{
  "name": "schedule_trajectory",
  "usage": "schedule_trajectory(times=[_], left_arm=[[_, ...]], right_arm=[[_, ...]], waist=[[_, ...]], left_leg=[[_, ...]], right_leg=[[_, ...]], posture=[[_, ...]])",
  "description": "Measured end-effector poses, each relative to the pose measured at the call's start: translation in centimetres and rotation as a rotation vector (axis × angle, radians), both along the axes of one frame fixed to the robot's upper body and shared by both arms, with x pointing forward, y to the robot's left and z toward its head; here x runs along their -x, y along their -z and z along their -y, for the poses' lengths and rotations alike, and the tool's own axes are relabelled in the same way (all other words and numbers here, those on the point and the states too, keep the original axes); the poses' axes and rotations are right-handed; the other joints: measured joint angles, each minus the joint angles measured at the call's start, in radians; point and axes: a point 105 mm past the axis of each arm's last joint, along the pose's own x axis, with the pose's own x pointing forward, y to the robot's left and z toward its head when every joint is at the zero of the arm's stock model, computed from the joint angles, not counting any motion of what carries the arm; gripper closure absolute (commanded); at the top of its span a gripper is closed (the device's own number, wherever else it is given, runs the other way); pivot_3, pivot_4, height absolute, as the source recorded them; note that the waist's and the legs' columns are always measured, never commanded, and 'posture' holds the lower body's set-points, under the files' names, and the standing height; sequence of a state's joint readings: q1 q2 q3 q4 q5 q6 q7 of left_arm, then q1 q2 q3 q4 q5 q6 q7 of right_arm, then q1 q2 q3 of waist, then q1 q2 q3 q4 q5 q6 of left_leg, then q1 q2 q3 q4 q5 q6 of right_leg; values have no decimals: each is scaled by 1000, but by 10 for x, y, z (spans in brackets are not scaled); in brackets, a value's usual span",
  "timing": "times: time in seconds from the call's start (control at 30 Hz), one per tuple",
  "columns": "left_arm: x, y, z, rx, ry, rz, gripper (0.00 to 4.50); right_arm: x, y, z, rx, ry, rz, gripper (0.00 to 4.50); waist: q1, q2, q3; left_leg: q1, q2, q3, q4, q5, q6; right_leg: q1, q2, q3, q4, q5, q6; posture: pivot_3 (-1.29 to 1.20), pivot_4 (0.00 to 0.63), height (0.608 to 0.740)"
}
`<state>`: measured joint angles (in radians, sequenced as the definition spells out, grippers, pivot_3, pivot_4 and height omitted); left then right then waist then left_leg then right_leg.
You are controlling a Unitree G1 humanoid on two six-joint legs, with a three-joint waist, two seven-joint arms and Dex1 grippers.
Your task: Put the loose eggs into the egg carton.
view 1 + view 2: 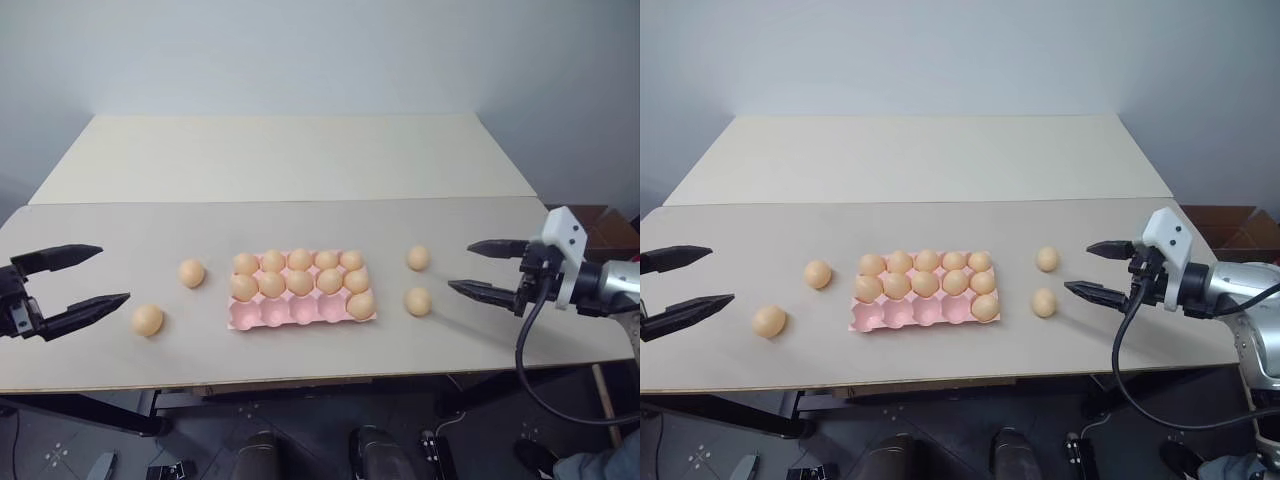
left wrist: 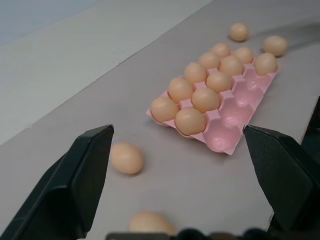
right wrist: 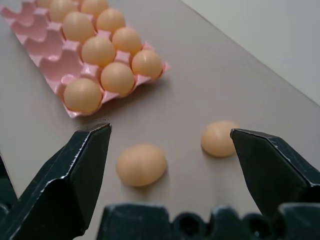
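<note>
The egg carton (image 1: 302,296), a pink tray without a lid, lies at the centre of the head views on the grey worktop (image 1: 120,240), with four loose eggs around it: two at its left, the farther one (image 1: 191,273) near the carton and the nearer one (image 1: 147,319) lower left, close to the left gripper (image 1: 84,276); and two at its right, one (image 1: 418,258) above the other (image 1: 418,301), the lower just ahead of the right gripper (image 1: 472,267). Counting the carton: fifteen cups in three rows of five, eleven filled, four empty, all four in the row nearest the bottom of the frame, whose right end cup alone holds an egg. So four loose eggs match four free cups. Both grippers hang over the worktop with jaws spread wide and nothing between them. The risks, as I judge them: the eggs are smooth and round, so a jaw that nudges one before closing could send it rolling toward the near edge of the worktop; a grip off-centre could squirt the egg out; and lowering into a cup beside a filled one could knock a seated egg or shift the light tray.
</note>
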<state>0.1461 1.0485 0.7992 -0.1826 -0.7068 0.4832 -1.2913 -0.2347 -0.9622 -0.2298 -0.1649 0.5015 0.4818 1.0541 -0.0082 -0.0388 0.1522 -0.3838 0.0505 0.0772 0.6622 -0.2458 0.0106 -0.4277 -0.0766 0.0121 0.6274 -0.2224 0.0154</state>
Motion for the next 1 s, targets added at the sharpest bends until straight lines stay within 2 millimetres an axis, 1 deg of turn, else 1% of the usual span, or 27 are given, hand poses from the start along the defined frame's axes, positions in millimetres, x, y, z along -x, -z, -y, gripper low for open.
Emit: schedule_trajectory(times=[0.1,0.17,0.27,0.37,0.5,0.57,0.7,0.83,0.87,0.9,0.97,1.0], left_arm=[[0,4,6,5,31,-16,0],[1,9,15,25,69,-27,0],[0,14,22,44,103,-52,0],[-4,12,26,48,130,-47,0],[-13,7,33,45,180,-39,0],[-17,4,35,45,192,-36,0],[-21,6,35,39,206,-44,0],[-23,6,34,26,199,-43,0],[-23,6,34,26,199,-43,0],[-23,6,34,25,199,-43,0],[-23,7,34,23,197,-44,0],[-23,7,34,23,197,-44,0]], right_arm=[[2,-2,7,30,52,1,28],[5,-5,14,50,89,-8,28],[10,-1,13,86,147,-49,28],[14,13,0,71,175,-108,28],[9,37,-33,29,190,-181,28],[3,46,-42,44,220,-195,28],[-5,66,-50,106,289,-209,28],[-15,80,-47,161,360,-214,28],[-18,82,-47,166,373,-214,381],[-20,83,-46,165,385,-213,573],[-22,87,-45,167,400,-221,1218],[-22,88,-45,167,402,-224,1619]], waist=[[-3,0,0],[-3,0,0],[-3,0,0],[-3,0,0],[-5,-1,0],[-4,-1,0],[-4,-1,0],[-4,-1,-1],[-4,-1,-1],[-4,-2,-1],[-4,-2,-1],[-4,-2,-1]], left_leg=[[0,0,0,0,0,0],[0,0,0,0,0,0],[0,1,0,0,0,0],[1,1,0,0,0,0],[0,0,0,0,0,0],[-1,0,0,0,0,0],[-6,-1,0,0,0,0],[-7,-1,0,0,0,0],[-6,-1,0,0,0,0],[-6,-1,0,0,0,0],[-6,-1,0,0,0,0],[-6,-1,0,0,0,0]], right_leg=[[0,0,0,0,0,0],[0,0,0,0,1,1],[0,1,0,0,1,1],[1,1,1,0,-1,1],[0,1,1,0,-1,1],[-2,1,1,0,1,0],[-6,0,1,0,5,1],[-7,1,1,0,6,2],[-7,1,1,0,6,2],[-7,1,1,0,6,2],[-7,1,1,1,6,2],[-7,1,1,1,6,2]], posture=[[0,150,740],[0,150,740],[0,150,740],[0,150,740],[0,150,740],[0,150,740],[0,150,740],[0,150,740],[0,150,740],[0,150,740],[0,150,740],[0,150,740]])
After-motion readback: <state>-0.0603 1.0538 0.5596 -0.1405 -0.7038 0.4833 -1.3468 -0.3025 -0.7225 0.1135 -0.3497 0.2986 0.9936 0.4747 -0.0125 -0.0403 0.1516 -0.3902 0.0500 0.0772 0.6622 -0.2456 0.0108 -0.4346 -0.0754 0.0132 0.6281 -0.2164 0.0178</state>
